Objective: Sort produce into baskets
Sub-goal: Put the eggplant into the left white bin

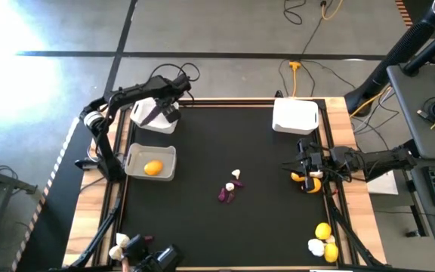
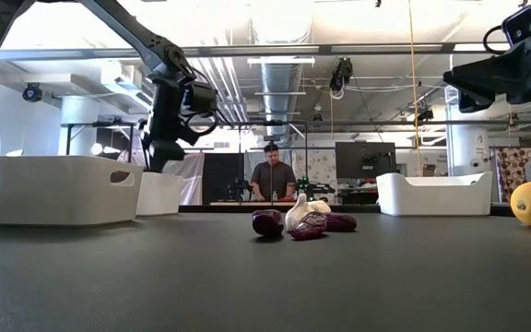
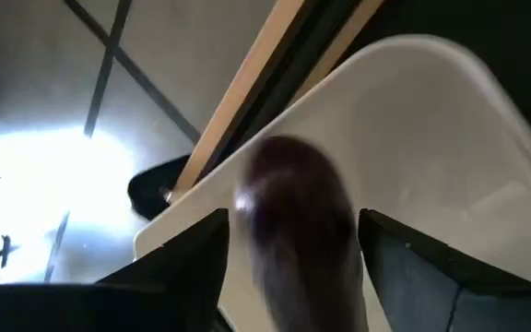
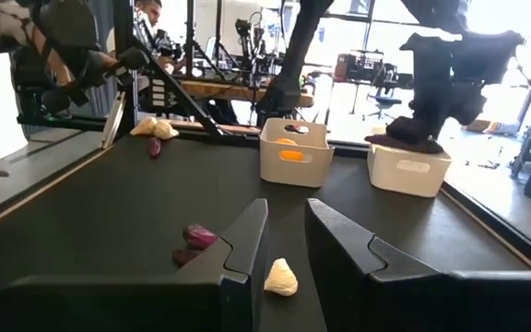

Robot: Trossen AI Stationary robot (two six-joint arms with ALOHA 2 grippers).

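My left gripper (image 1: 171,113) hangs over the far-left basket (image 1: 146,117), pointing steeply down. In its wrist view a dark purple piece (image 3: 298,212) shows blurred between the open fingers, above the basket's white inside (image 3: 431,120). The near-left basket (image 1: 165,155) holds one lemon (image 1: 152,168). A third basket (image 1: 295,117) stands at the far right. A garlic bulb (image 1: 236,174) and purple pieces (image 1: 226,194) lie together at the table's middle. My right gripper (image 1: 302,162) waits level at the right edge, open and holding nothing, beside a lemon (image 1: 308,181). My left gripper has the purple piece (image 3: 284,184) between its two fingers, which come from above and slant down over the far-left basket. The piece shows blurred while the fingers (image 3: 404,258) look sharp. I cannot tell whether the fingers touch it.
Lemons and a garlic bulb (image 1: 323,242) lie at the near right corner. More garlic (image 1: 119,243) lies at the near left corner, next to a dark device. Open black tabletop spreads around the middle cluster. A person (image 2: 272,175) sits in the room beyond the table.
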